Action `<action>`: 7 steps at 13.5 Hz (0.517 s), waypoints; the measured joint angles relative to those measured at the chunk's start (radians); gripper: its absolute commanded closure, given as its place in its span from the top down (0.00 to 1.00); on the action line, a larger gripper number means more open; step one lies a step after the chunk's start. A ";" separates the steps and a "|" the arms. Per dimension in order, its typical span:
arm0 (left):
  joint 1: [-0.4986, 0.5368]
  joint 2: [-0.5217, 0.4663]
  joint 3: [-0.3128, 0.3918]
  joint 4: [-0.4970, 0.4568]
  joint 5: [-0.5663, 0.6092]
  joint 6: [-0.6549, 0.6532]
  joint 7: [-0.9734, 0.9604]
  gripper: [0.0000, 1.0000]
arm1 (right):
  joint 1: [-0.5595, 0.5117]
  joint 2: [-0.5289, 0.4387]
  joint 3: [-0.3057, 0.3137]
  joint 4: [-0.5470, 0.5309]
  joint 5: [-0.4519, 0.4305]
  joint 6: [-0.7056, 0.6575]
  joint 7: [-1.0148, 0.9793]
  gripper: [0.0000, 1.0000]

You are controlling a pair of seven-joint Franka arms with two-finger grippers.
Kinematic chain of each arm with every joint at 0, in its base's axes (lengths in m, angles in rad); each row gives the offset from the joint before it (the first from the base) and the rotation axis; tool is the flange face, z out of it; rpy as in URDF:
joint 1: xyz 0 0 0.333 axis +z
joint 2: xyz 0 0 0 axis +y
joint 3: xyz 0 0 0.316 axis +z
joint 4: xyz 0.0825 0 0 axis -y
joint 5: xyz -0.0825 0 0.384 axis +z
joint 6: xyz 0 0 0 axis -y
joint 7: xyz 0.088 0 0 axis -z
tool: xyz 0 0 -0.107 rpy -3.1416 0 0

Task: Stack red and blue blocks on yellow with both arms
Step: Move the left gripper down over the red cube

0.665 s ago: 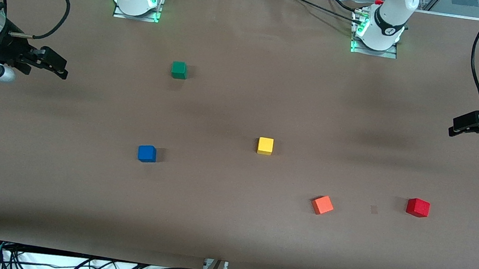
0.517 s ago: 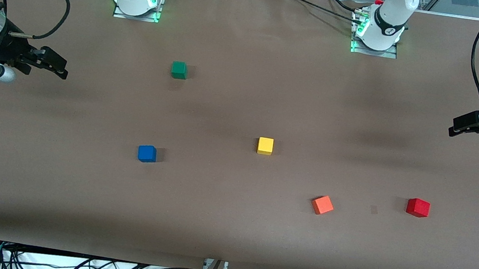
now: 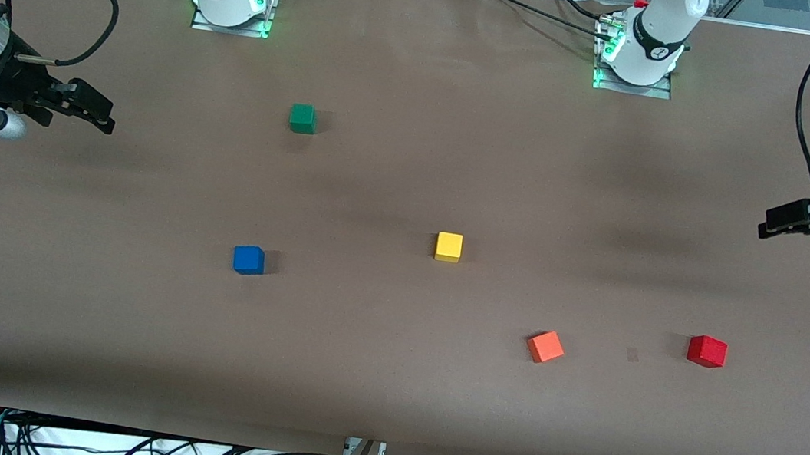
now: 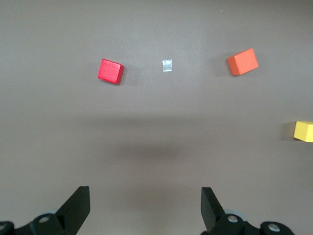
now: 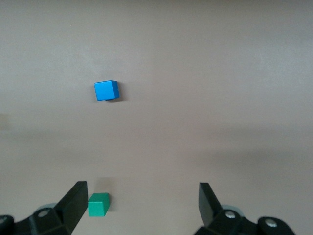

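Note:
The yellow cube [image 3: 448, 247] sits on the table's middle; its edge shows in the left wrist view [image 4: 303, 131]. The blue cube [image 3: 248, 259] lies toward the right arm's end, a little nearer the front camera; it shows in the right wrist view [image 5: 106, 90]. The deep red cube [image 3: 707, 350] lies toward the left arm's end, nearer the front camera still [image 4: 110, 71]. My left gripper [image 3: 770, 224] is open and empty, high over the table's left-arm end [image 4: 145, 208]. My right gripper [image 3: 103, 119] is open and empty, high over the right-arm end [image 5: 142, 203].
A green cube [image 3: 302, 118] sits farther from the front camera than the blue one [image 5: 99, 204]. A lighter orange-red cube [image 3: 546, 346] lies between the yellow and red cubes [image 4: 242, 61]. A small tape mark [image 3: 632, 354] lies beside the red cube. The two arm bases [image 3: 230, 1] stand at the table's back edge.
My left gripper has drifted a little lower in the front view, toward the front camera's side. My right gripper and all cubes have stayed put.

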 measured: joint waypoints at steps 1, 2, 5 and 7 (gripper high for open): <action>0.001 0.038 0.000 0.005 0.000 0.011 0.000 1.00 | 0.000 0.000 0.000 0.000 0.000 0.000 0.000 1.00; 0.005 0.078 0.001 0.012 0.000 0.037 0.000 1.00 | 0.000 0.000 0.000 0.000 0.000 0.000 0.000 1.00; 0.039 0.195 0.004 0.022 0.001 0.140 0.020 1.00 | 0.000 0.000 0.000 0.001 0.000 0.000 0.000 1.00; 0.074 0.263 0.006 0.025 0.001 0.236 0.102 1.00 | -0.001 0.000 0.000 0.001 0.000 0.000 0.000 1.00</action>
